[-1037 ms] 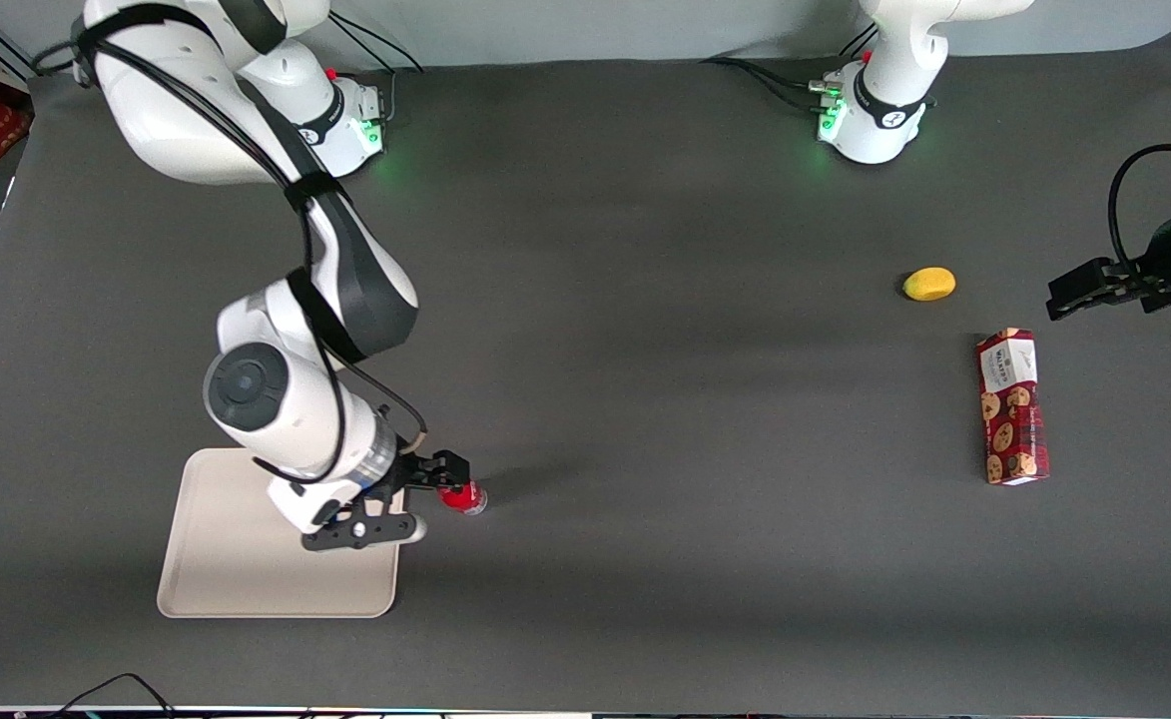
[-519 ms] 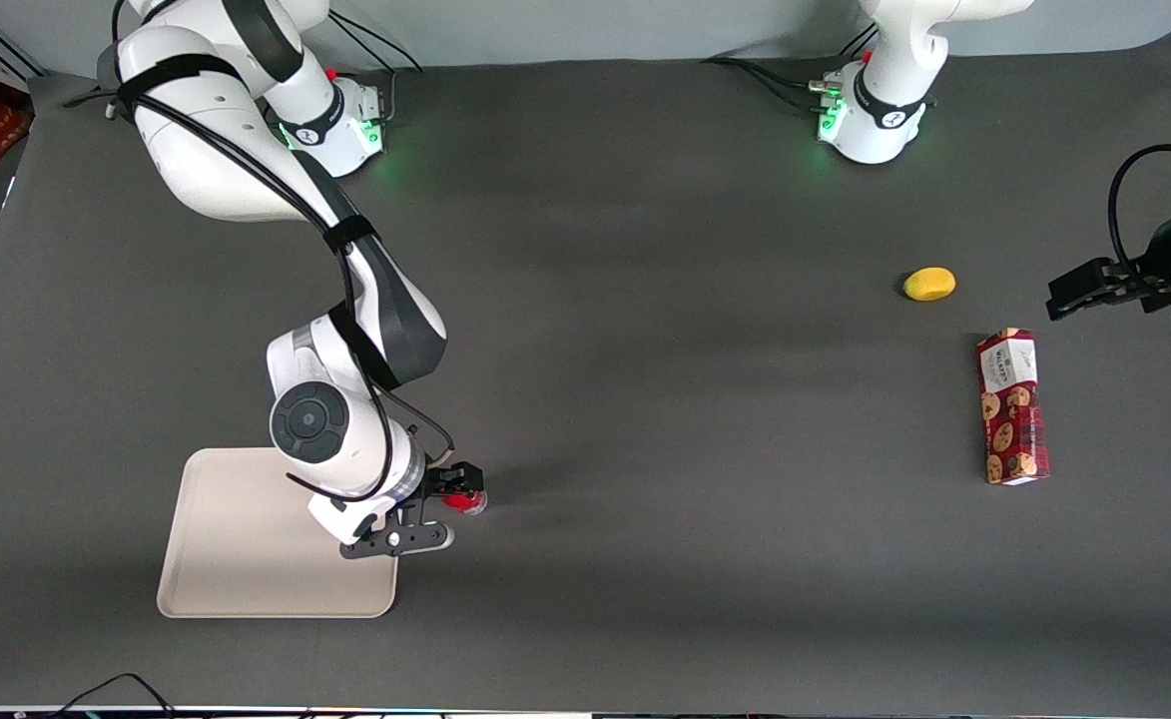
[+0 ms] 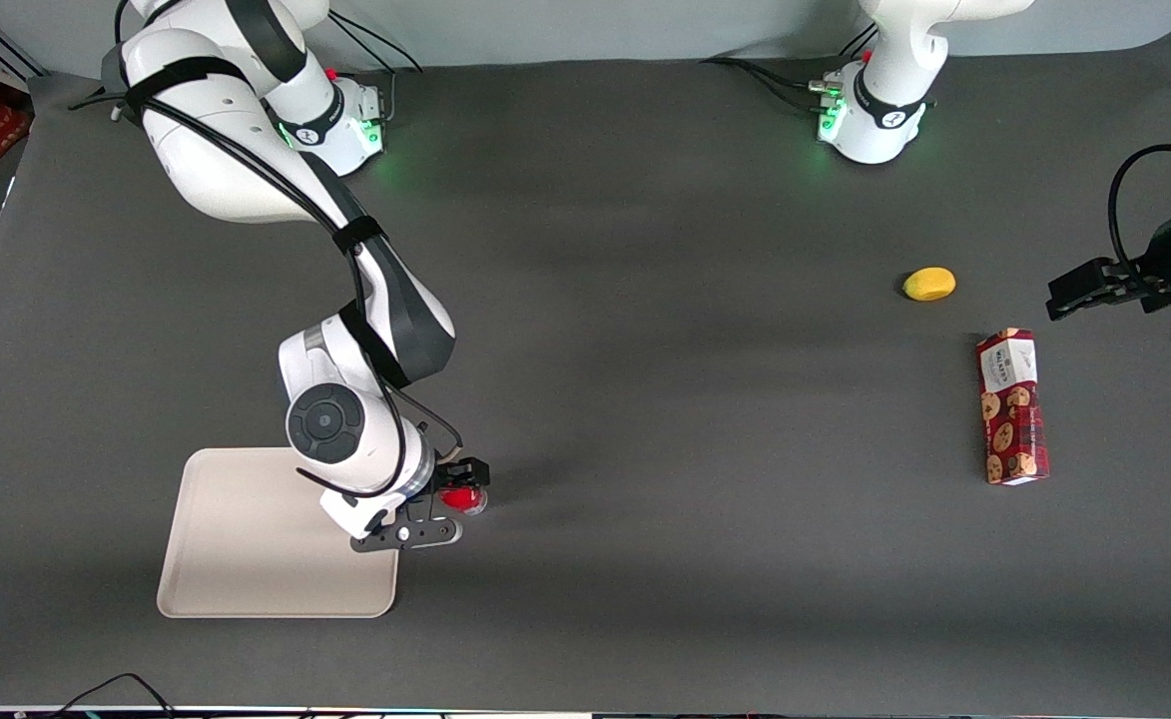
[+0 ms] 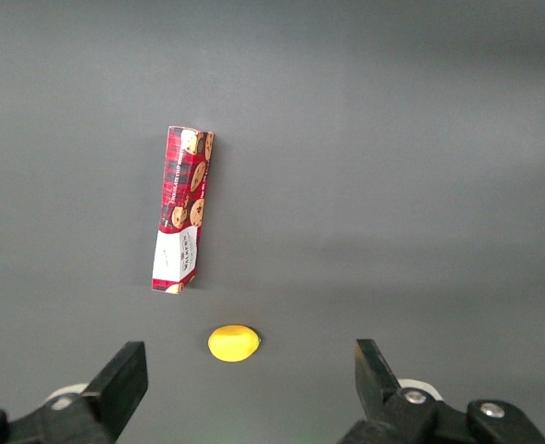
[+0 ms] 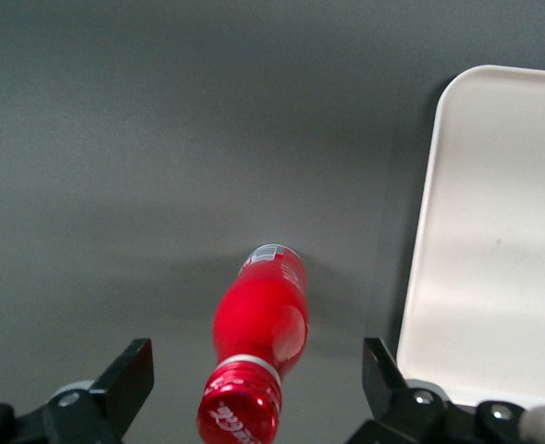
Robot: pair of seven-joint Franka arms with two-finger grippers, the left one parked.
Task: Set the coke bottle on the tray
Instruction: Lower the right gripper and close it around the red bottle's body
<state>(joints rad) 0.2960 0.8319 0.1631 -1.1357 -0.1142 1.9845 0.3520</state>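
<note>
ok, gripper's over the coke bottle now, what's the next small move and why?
Probably lower straight down, then close. The right arm's gripper hangs open above the small glossy red coke bottle, one finger on each side of its red cap and not touching it. The bottle stands on the dark mat beside the cream-beige tray, not on it, so it needs grasping first.

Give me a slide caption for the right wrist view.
Open hand poised over the upright coke bottle on the table, beside the tray.

The arm covers one corner of the tray (image 3: 246,539), and the gripper (image 3: 455,494) partly hides the coke bottle (image 3: 460,499) beside the tray.
</note>
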